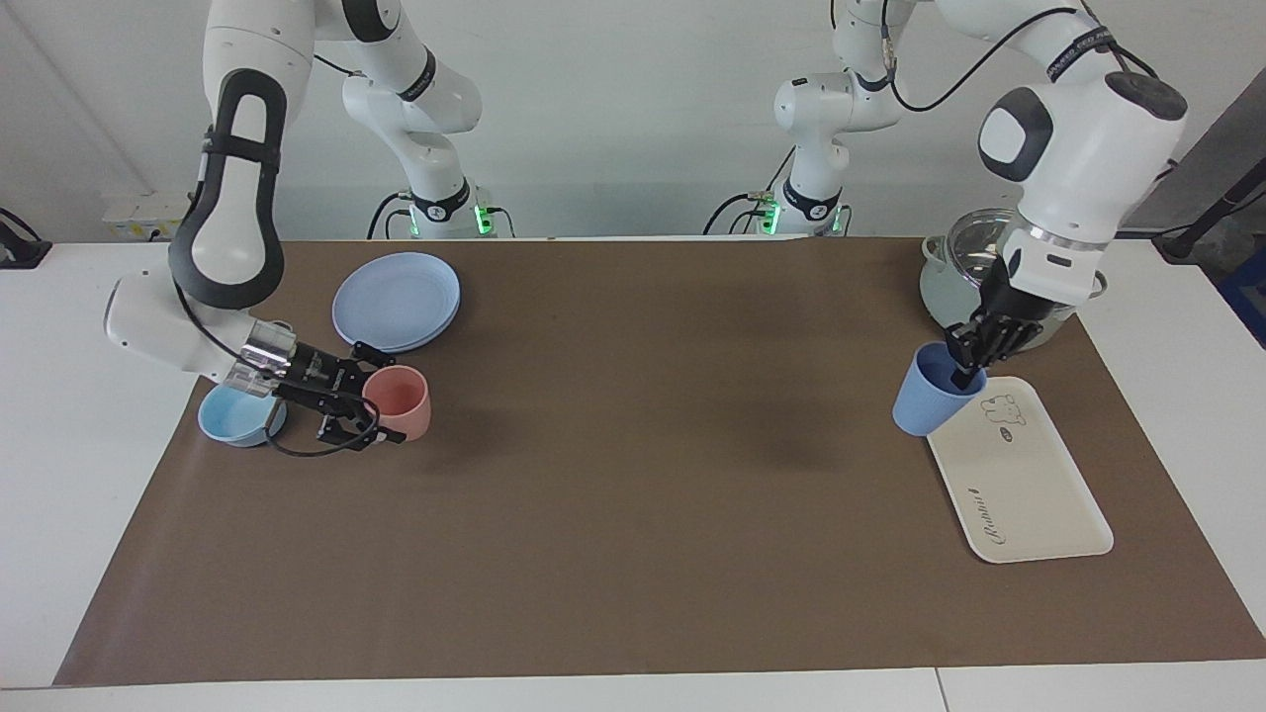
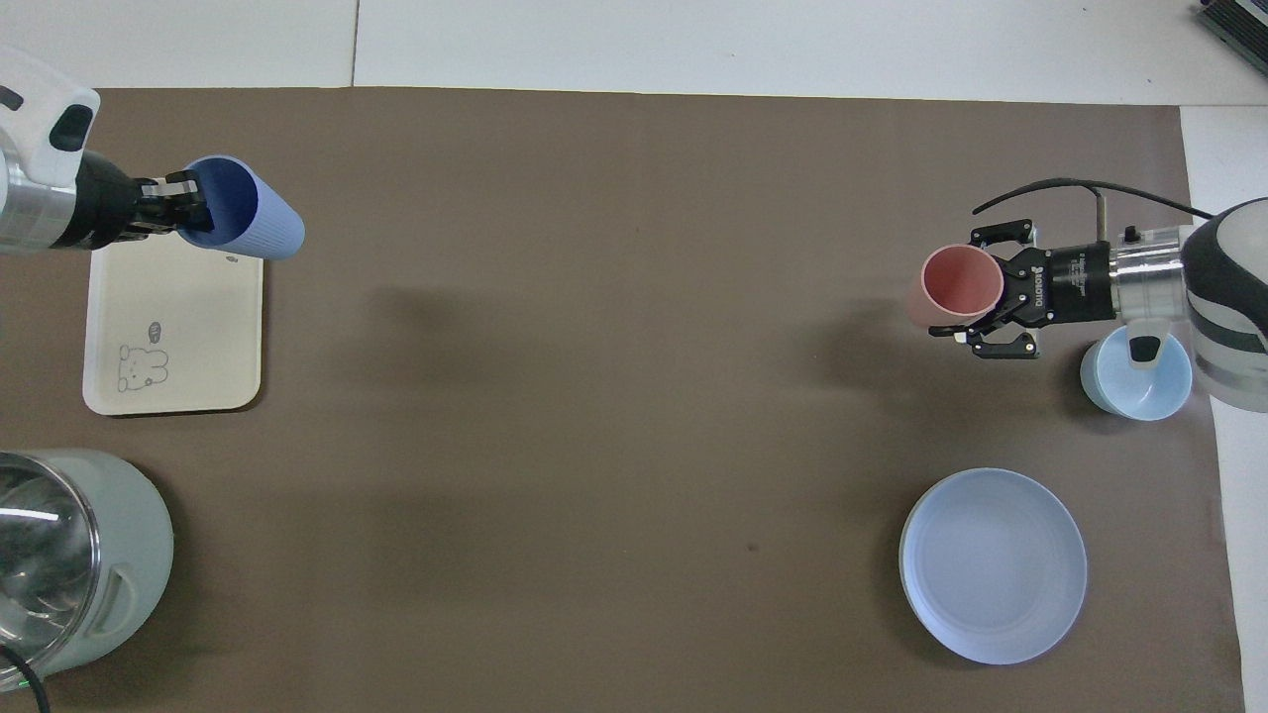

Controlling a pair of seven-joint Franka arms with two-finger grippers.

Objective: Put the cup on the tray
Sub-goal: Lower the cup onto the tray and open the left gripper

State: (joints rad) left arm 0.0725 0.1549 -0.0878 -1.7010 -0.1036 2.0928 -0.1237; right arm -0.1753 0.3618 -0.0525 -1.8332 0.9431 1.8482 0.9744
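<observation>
The periwinkle-blue cup (image 1: 928, 398) (image 2: 250, 215) is tilted and held by its rim over the edge of the cream tray (image 1: 1029, 494) (image 2: 168, 307) that lies toward the table's middle. My left gripper (image 1: 965, 374) (image 2: 188, 205) is shut on the cup's rim, with one finger inside it. The tray lies flat at the left arm's end of the table, with nothing on it. My right gripper (image 1: 362, 400) (image 2: 994, 294) is shut on the salmon-pink tumbler (image 1: 403, 400) (image 2: 959, 284), holding it above the mat.
A light-blue bowl (image 1: 229, 415) (image 2: 1139, 381) sits under the right wrist. A round blue plate (image 1: 396, 300) (image 2: 993, 564) lies nearer to the robots than the pink tumbler. A pale-green pot with a glass lid (image 1: 954, 272) (image 2: 89, 564) stands nearer to the robots than the tray.
</observation>
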